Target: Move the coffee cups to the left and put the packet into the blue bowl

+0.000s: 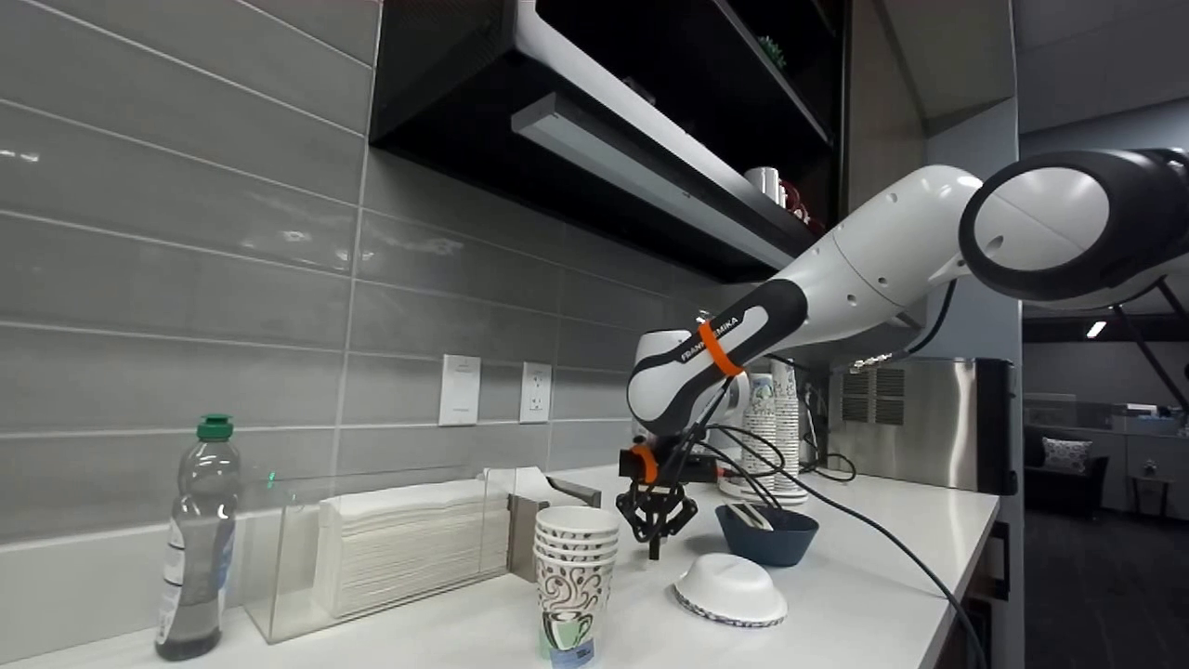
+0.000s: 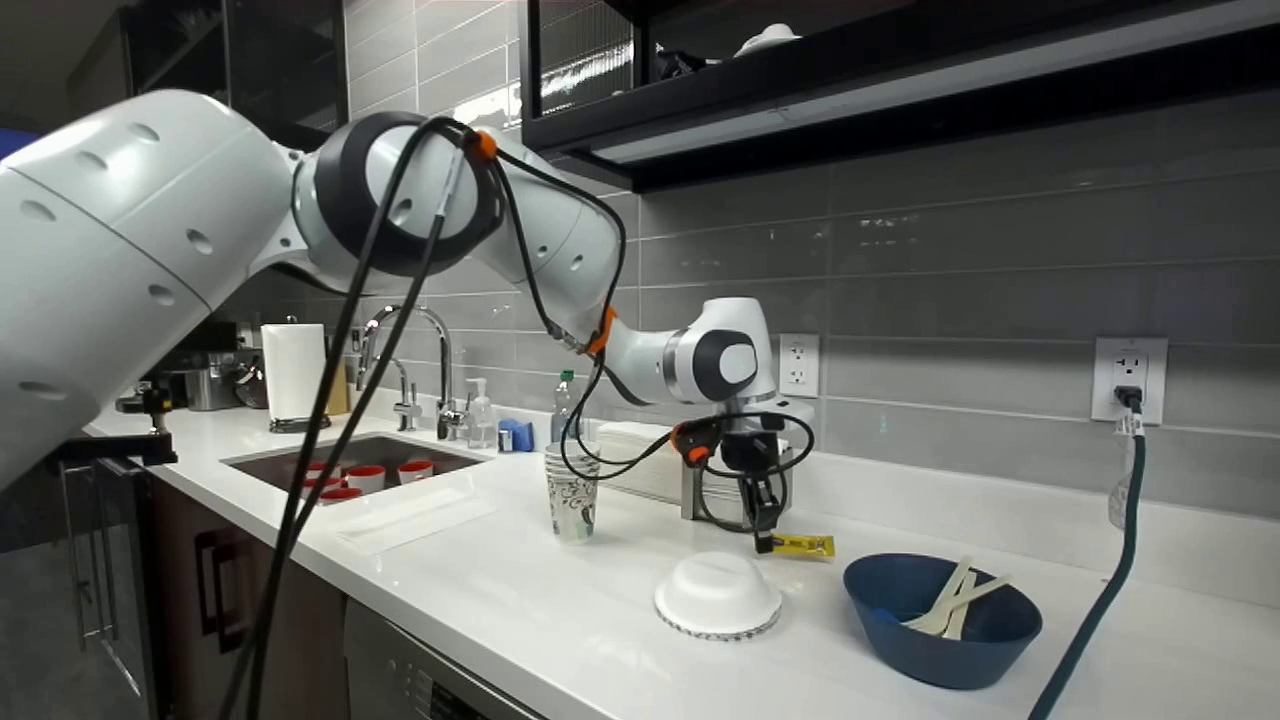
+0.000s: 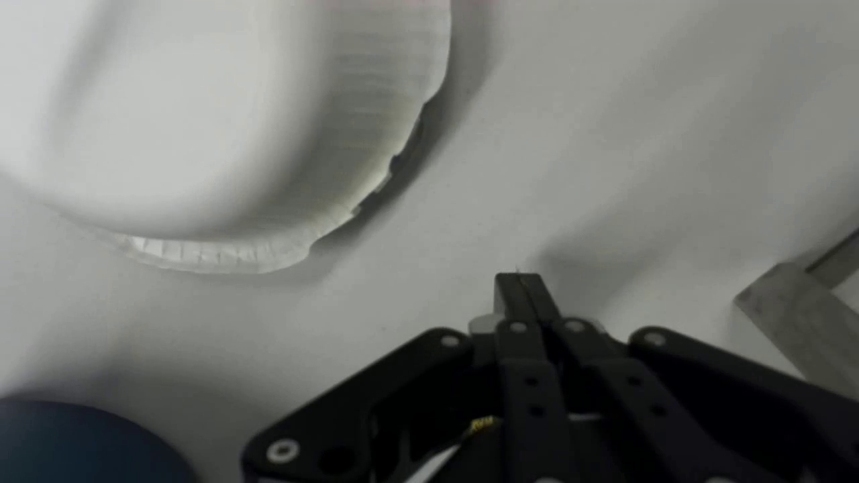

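Cups (image 1: 574, 595) stand at 8 o'clock from the end effector (image 1: 655, 549) in an exterior view; leftward shift judged complete. In an exterior view, it appears clamped on the packet (image 2: 804, 546); placement in the bowl (image 2: 938, 663), at the packet's 4 o'clock, remains. Wrist view: end effector drawn together.

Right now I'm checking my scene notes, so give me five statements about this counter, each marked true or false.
1. The coffee cups stand nested, rims up. True.
2. The packet lies inside the blue bowl. False: it is outside, at the gripper.
3. The gripper is wide open. False: it is closed, the packet at its tips.
4. The white bowl is upside down. True.
5. The blue bowl holds pale cutlery. True.
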`<action>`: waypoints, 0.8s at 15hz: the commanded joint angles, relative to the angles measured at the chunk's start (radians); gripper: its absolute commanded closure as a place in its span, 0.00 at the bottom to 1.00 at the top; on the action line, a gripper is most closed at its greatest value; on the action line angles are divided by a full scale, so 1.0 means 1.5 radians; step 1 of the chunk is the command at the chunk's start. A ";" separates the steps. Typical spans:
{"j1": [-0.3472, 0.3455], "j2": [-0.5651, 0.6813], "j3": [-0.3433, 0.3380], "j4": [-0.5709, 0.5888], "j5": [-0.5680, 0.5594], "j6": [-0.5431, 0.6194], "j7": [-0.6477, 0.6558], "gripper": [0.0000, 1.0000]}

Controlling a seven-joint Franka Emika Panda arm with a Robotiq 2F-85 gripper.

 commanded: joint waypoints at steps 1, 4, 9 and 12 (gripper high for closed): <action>0.011 -0.068 -0.001 -0.046 0.015 -0.007 -0.010 1.00; 0.017 -0.125 -0.001 -0.092 0.010 -0.010 -0.012 1.00; 0.009 -0.238 -0.010 -0.194 -0.030 -0.037 -0.070 1.00; -0.035 -0.274 -0.005 -0.223 -0.004 -0.044 -0.202 1.00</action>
